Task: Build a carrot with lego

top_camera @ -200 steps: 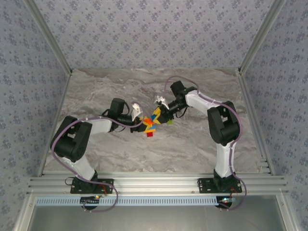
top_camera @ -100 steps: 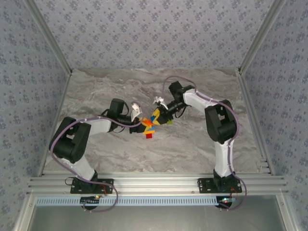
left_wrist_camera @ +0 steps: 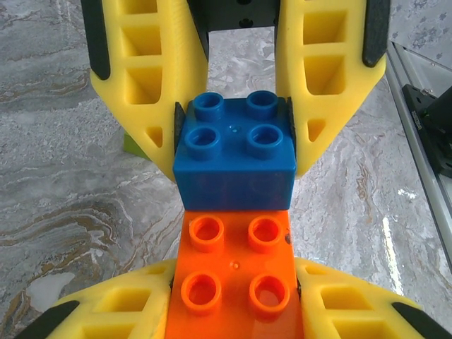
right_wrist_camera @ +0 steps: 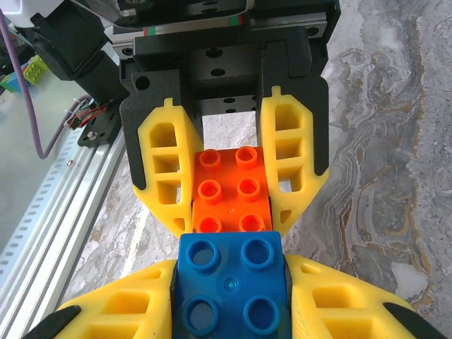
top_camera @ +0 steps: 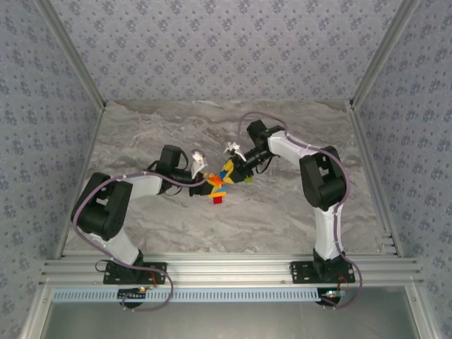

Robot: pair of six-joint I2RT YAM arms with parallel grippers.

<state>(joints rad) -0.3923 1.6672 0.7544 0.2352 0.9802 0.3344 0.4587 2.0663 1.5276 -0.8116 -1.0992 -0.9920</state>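
— The left gripper (left_wrist_camera: 234, 286)?
— Clamped on the orange brick (left_wrist_camera: 233, 247).
— And the right gripper (right_wrist_camera: 229, 279)?
— Clamped on the blue brick (right_wrist_camera: 229, 307) (studs toward its camera), butted against the orange one, over the middle of the table (top_camera: 282, 212).

Yellow fingers (left_wrist_camera: 134, 85) with black pads are seen on the right pincer (left_wrist_camera: 234, 159) and on the left pincer (left_wrist_camera: 233, 282). A blue brick (left_wrist_camera: 235, 169) is held between the right pincer's fingers, and an orange brick (left_wrist_camera: 235, 261) between the left pincer's. A lime green piece (left_wrist_camera: 134, 145) is glimpsed behind one finger of the right pincer. A red brick (top_camera: 218, 199) is seen just by the left pincer. The counter (left_wrist_camera: 63, 198) is veined in grey, white and brown like marble. The walls (top_camera: 212, 49) are covered in a blue-grey floral print.
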